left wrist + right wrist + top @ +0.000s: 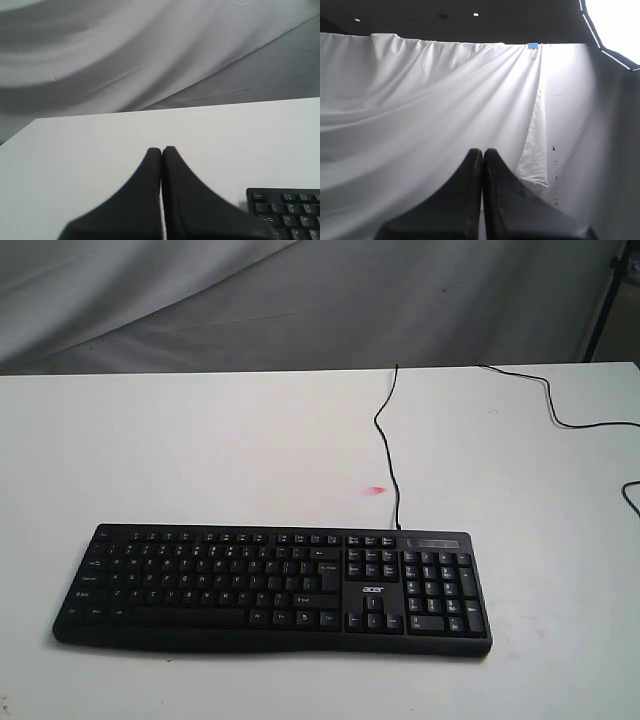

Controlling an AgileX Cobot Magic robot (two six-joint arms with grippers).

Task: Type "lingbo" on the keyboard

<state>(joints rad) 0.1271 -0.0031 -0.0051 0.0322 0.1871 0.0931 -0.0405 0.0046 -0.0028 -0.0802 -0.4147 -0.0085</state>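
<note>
Left gripper is sitting pinched fully together, fingertips touching, holding nothing, and pointing out across the white surface. Keyboard is lying flat on that surface. One corner of it is showing near the left gripper, off to one side of the fingers, apart from them. Right gripper is also sitting squeezed tight and empty, facing the white cloth backdrop; cannot tell where the keyboard is lying relative to it. Thin black cable is running off the keyboard's back edge across the surface.
</note>
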